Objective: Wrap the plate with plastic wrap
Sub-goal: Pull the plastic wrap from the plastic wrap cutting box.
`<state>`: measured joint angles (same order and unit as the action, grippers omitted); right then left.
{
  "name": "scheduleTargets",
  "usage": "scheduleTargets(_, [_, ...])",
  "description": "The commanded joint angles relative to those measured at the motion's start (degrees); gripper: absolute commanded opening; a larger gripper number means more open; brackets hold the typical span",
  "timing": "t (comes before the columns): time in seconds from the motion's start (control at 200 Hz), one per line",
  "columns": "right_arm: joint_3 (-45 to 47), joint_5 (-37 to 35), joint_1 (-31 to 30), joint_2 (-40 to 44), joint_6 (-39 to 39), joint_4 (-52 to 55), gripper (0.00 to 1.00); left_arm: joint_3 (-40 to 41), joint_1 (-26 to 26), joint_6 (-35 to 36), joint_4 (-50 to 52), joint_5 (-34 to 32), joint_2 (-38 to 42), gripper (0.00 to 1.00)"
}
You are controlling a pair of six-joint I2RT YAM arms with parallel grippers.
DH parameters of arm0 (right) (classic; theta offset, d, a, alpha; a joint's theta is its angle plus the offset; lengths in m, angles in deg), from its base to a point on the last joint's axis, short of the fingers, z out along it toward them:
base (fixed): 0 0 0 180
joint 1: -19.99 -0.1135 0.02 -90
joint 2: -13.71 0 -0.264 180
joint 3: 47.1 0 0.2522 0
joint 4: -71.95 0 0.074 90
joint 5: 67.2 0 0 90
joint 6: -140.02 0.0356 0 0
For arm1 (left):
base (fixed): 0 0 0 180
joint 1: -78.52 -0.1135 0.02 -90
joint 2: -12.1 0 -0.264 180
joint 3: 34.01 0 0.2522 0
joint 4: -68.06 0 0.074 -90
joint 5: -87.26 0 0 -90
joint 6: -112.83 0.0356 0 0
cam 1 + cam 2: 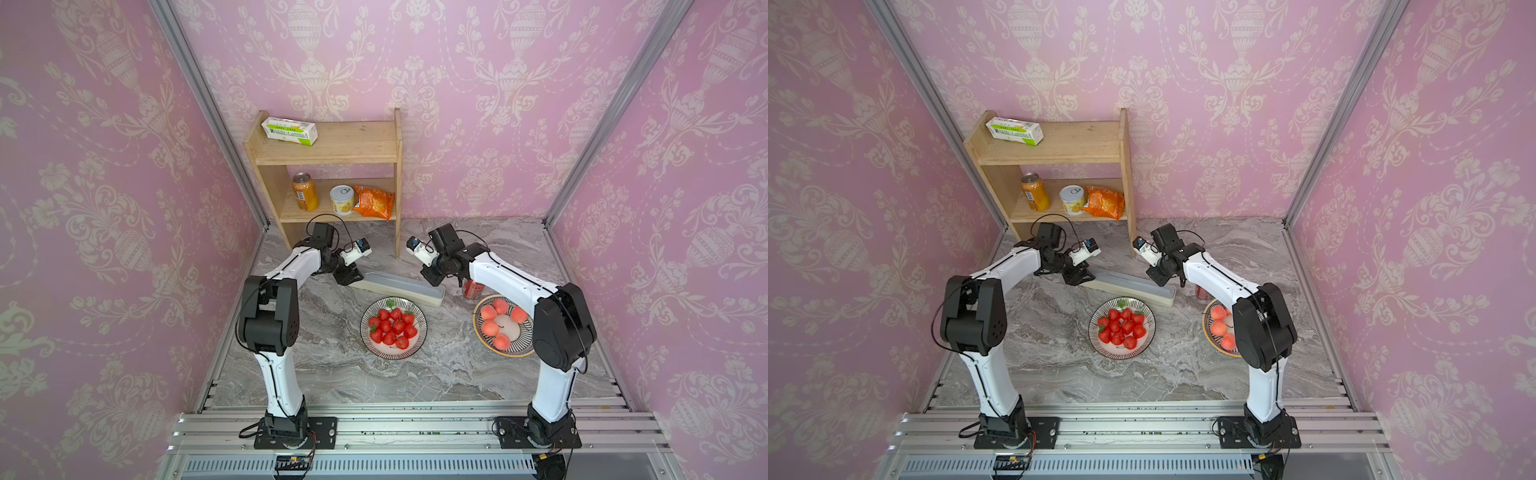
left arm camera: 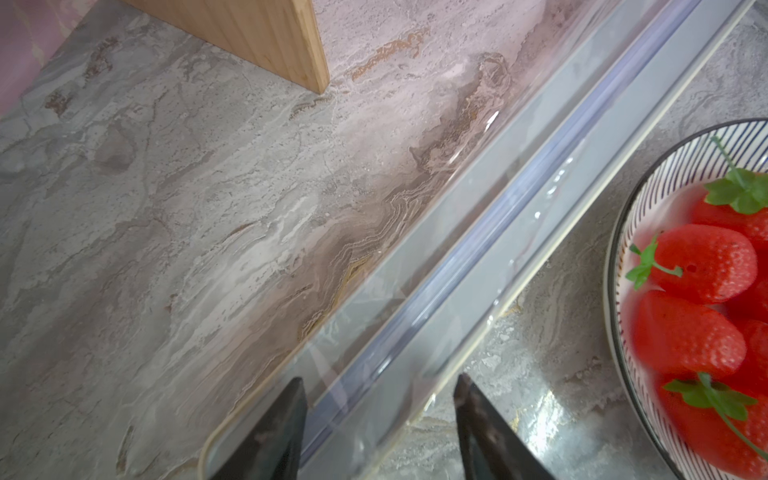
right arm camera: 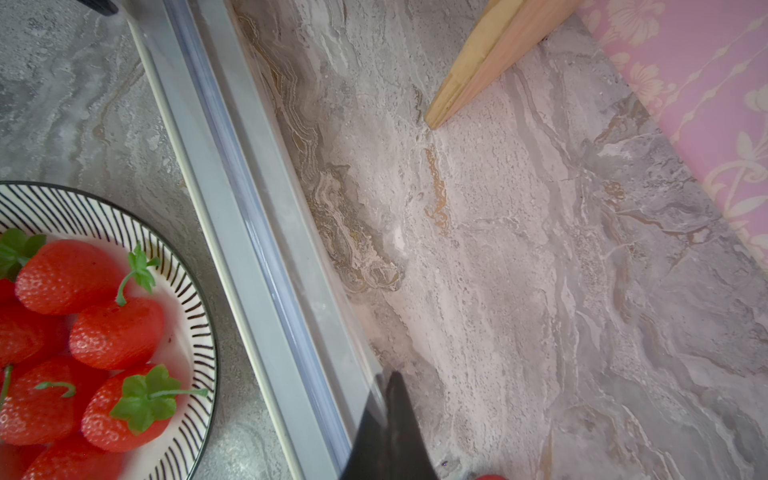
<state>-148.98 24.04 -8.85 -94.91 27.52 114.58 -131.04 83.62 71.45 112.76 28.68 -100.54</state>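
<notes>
A striped plate [image 1: 419,332] [image 1: 1148,334] of strawberries [image 1: 392,326] sits mid-table. Just behind it lies the long cream dispenser box [image 1: 399,286] [image 1: 1133,289] with its grey top. My left gripper [image 1: 349,276] [image 2: 380,378] is open at the box's left end, its fingers straddling that end and a flap of clear plastic wrap [image 2: 361,307]. At the right end, my right gripper [image 1: 432,276] [image 3: 392,382] is shut, with the edge of the plastic wrap [image 3: 328,291] running in between its fingers on the box's far side. The plate [image 2: 623,232] [image 3: 183,266] shows beside the box in both wrist views.
A second plate [image 1: 505,351] with peaches and a red can [image 1: 471,289] sit under my right arm. Behind the box stands a wooden shelf [image 1: 332,153] with a green-and-white carton [image 1: 289,131], two cans and a snack bag; its side panel [image 2: 291,41] [image 3: 490,54] reaches the table nearby.
</notes>
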Motion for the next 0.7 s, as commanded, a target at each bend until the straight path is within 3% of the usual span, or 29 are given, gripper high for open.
scheduleTargets(0.0, [-1.16,-1.23,0.45,-0.8,0.27,0.14,0.0,-2.02,0.53,1.21,0.18,0.75,-1.66,0.51])
scheduleTargets(0.235, [-1.44,-1.06,0.45,-1.16,0.34,0.59,0.0,-3.7,0.56,0.95,0.22,2.21,-1.76,0.35])
scheduleTargets(0.5, [-1.71,-1.4,0.45,-1.07,0.26,0.65,0.0,-4.46,0.79,0.85,0.33,2.67,-1.31,0.0])
scheduleTargets(0.696, [-2.62,-1.4,0.79,0.45,-0.73,1.14,0.0,-1.87,0.7,1.04,-1.26,1.19,2.97,0.0])
